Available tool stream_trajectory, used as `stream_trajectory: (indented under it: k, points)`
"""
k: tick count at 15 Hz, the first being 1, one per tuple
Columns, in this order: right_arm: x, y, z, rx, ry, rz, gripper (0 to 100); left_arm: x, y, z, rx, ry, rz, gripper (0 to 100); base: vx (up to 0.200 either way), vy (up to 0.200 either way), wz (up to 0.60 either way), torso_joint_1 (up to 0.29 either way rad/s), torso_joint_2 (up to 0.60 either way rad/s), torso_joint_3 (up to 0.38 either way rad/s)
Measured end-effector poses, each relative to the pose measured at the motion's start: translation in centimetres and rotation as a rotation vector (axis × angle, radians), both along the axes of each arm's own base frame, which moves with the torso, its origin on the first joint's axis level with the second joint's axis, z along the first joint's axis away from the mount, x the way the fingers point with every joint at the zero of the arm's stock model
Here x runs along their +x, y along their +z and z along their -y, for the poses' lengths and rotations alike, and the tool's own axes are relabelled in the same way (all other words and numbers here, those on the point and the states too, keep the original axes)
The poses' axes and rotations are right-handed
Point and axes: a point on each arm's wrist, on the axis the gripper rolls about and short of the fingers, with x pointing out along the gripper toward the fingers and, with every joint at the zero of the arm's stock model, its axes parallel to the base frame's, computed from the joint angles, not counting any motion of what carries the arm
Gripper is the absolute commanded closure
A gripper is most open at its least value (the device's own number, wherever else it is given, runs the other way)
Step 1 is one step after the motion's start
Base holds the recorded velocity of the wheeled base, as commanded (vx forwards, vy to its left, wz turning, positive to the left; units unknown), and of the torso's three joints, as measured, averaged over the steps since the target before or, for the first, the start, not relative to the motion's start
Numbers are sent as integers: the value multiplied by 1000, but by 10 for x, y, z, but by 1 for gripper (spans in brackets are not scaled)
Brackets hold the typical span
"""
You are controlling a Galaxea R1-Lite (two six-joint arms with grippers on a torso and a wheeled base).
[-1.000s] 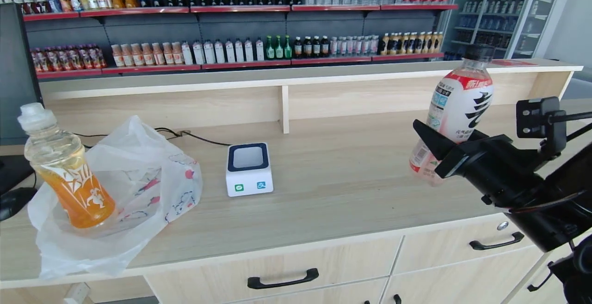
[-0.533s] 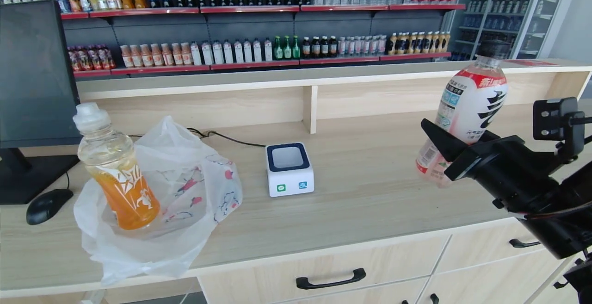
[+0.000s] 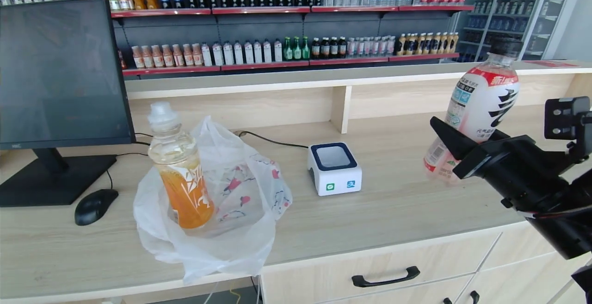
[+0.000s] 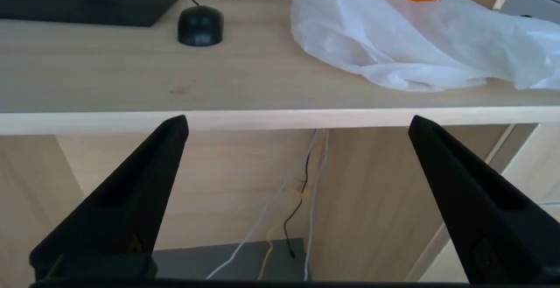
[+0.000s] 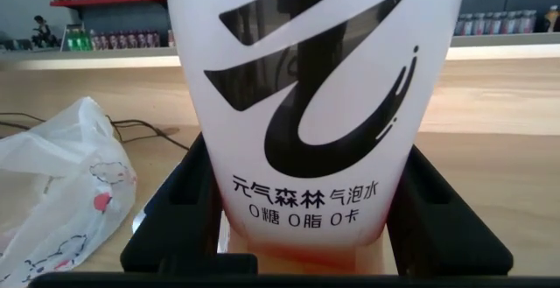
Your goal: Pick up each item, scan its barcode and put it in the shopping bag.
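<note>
The white-labelled bottle point(image 3: 478, 105) is up in the air on the right side of the wooden counter point(image 3: 393, 207), clear of the surface and leaning a little, its dark cap higher and further right than its pinkish base. The right gripper point(image 3: 462, 139) has it, black fingers clamped on either side of the lower body, and the right wrist view looks straight at the big black brush-stroke mark on the label, with the bottle seated snugly between the two pads. Over at the middle of the counter sits the small white scanner point(image 3: 334, 167), its dark-framed window facing up, well apart from the held bottle. Just to the scanner's left, there's the shopping bag point(image 3: 240, 230), thin translucent plastic with red and blue prints, slumped open at the counter's front edge. An orange drink bottle point(image 3: 182, 179) stands in it, nearly upright, white cap poking well above the plastic. Further left, a black mouse point(image 3: 95, 206) lies beside the foot of a dark monitor point(image 3: 60, 72). The left gripper point(image 4: 297, 200) hangs in front of the counter, higher than its edge, jaws spread wide with nothing between them. Behind it all, rows of bottled drinks on red shelves point(image 3: 277, 49).
</note>
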Motion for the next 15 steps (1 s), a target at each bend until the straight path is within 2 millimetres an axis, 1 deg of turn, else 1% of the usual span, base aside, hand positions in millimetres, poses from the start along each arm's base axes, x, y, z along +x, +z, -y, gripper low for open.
stream_trajectory:
  k: [1, 9, 12, 15]
  points:
    - [-1, -1, 0, -1, 0, -3, 100, 0, 0, 0, 0, 1, 0, 0, 0, 200, 0, 2, 7, -2]
    - [-11, -2, 6, 0, -6, -11, 100, 0, 0, 0, 1, 0, 0, 0, 0, 0, 0, 0, 0, 0]
    - [-11, -1, 10, 4, -25, -7, 100, 0, 0, 0, 1, 1, 0, 0, 0, 0, 0, 0, 0, 0]
    - [-8, 1, 10, 6, -24, 2, 100, 0, 0, 0, 1, 0, 0, 0, 0, 0, 0, 0, 0, 0]
